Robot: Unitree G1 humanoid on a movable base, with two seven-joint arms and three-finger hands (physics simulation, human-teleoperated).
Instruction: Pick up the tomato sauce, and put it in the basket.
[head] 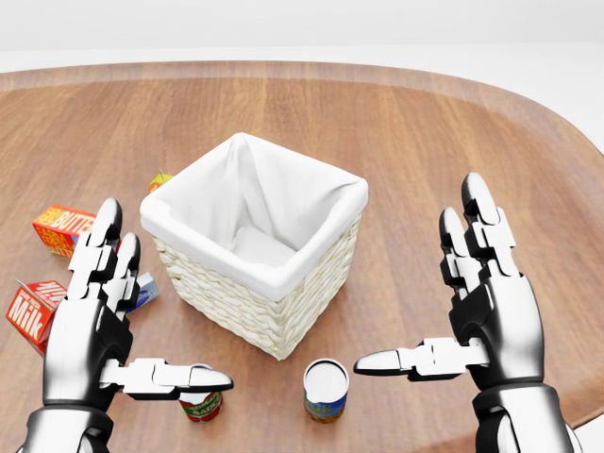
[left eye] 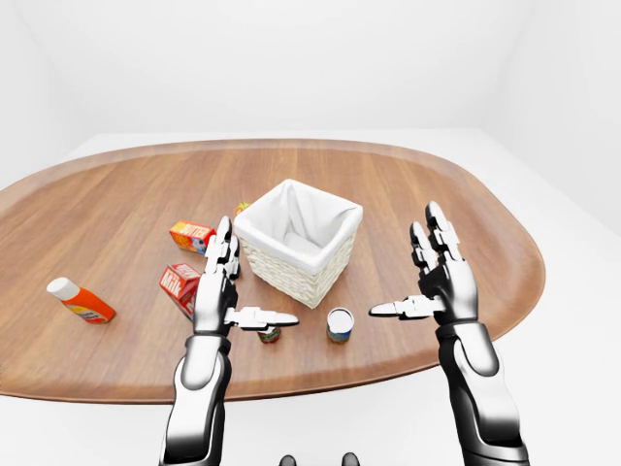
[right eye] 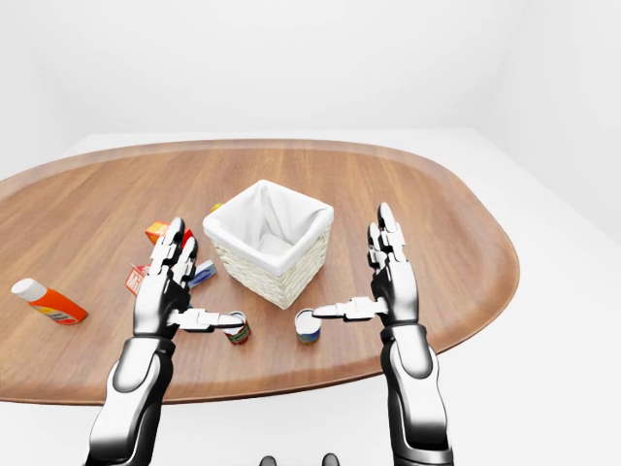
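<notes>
The likeliest tomato sauce is the small red-labelled tin can (head: 201,406) standing upright on the oval wooden surface (head: 425,142), just beside the bottom-left corner of the white-lined wicker basket (head: 253,247) in the head view and partly hidden under the left hand's thumb. I judge it stiff, smooth-sided and fairly heavy for its size, so it could slip; a grip across the round side wall at mid-height looks soundest (its label is too small to read, so the identification is a guess).

The left hand (head: 99,321) hovers over it, fingers spread and holding nothing; the right hand (head: 477,302) is likewise splayed and empty, its thumb pointing at a second upright can with a blue label and pale lid (head: 327,389).

Counted: two cans, one basket, one orange bottle with a white cap (left eye: 80,300) lying well to the left, a red milk carton (head: 33,310), an orange butter box (head: 64,229), plus two small half-hidden packets I cannot name.
</notes>
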